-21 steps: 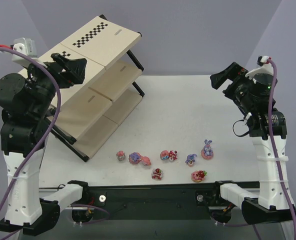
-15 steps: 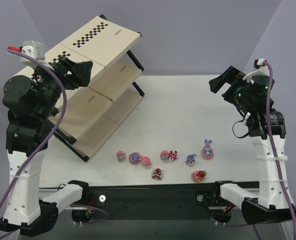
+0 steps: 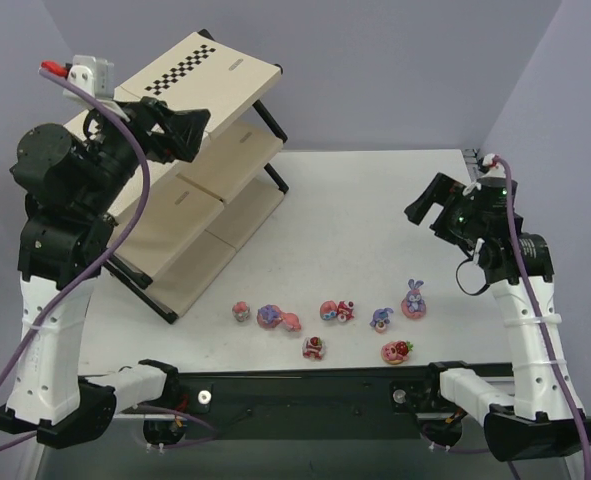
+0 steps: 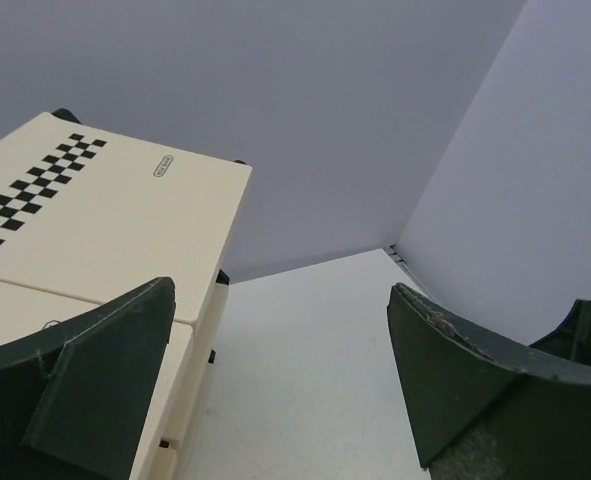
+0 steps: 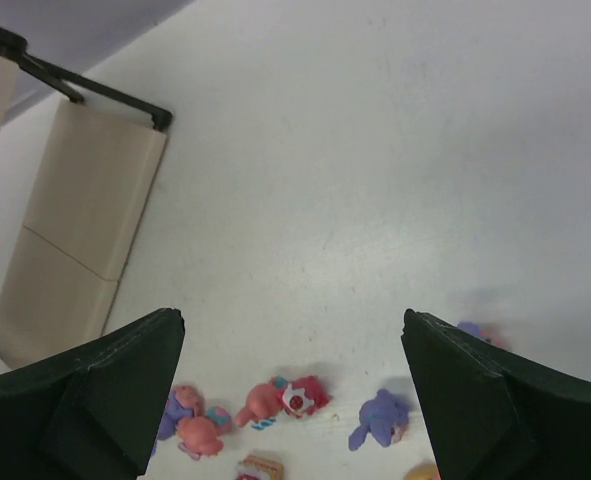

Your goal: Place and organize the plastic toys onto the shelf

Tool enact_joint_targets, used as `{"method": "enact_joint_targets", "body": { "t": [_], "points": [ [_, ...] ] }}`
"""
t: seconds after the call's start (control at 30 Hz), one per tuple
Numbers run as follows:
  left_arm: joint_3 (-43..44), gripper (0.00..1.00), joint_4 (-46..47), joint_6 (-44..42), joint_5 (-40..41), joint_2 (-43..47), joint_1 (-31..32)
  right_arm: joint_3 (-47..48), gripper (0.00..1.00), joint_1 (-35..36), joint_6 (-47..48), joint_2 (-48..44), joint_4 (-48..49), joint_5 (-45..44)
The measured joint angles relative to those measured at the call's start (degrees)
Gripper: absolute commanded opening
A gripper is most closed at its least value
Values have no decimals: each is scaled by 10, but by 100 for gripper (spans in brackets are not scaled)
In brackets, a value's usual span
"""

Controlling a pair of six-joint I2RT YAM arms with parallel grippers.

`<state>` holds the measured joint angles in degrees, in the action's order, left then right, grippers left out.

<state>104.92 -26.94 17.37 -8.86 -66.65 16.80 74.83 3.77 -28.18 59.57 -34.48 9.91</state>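
Several plastic toys lie in a loose row on the white table near its front edge, from a small pink one to a purple bunny on a pink base; a strawberry-topped one lies nearest. The shelf stands slanted at the back left. My left gripper hangs open in front of its top board, holding nothing; its wrist view shows the shelf between the spread fingers. My right gripper is open above the table's right side, looking down on a pink-red toy and a purple toy.
The table is white, with lilac walls behind and to the right. A black rail carrying the arm bases runs along the front edge. The shelf's lowest board and black frame reach into the right wrist view's left side.
The left arm has risen and swung its gripper right, along the front of the shelf's top board. The right gripper has come down and left over the table. Both jaws stay open.
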Motion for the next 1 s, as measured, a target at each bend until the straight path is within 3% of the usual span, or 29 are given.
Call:
{"method": "enact_joint_targets", "body": {
  "t": [0.2,0.4,0.83,1.0],
  "points": [
    [78,97,-78,10,-26,-60,0,-112,96,98,-16,-19,-21,-24],
    [31,97,-141,31,-30,-67,0,-227,95,233,-18,-56,-9,-82],
    [0,97,-151,49,-52,-63,2,-439,79,412,-83,-159,68,-263],
    [-2,97,-150,50,-54,-63,7,-514,75,442,-100,-204,127,-316]
  ]
}}
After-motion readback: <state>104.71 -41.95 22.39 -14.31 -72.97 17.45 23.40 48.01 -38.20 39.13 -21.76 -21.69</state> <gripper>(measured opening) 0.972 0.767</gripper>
